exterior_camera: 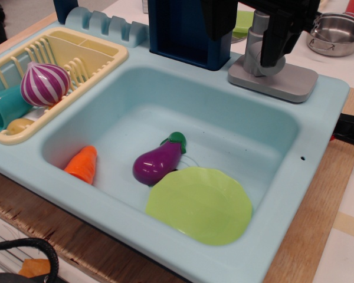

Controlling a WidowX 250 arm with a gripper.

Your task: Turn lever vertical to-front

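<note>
Wooden tabletop [318,200] carries a light blue toy sink [135,94], its basin holding a green plate [200,206], purple eggplant [156,164] and orange carrot [82,164]. The grey lever [255,47] sits at the sink's back right corner on its base plate [283,81], long axis standing roughly upright. The black gripper [265,29] has its fingers [277,41] around it; can't tell how tightly.

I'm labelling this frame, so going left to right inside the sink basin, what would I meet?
Carrot → eggplant → green plate. The eggplant's right edge runs over the plate's left edge, but their centres are clearly in this order.
</note>
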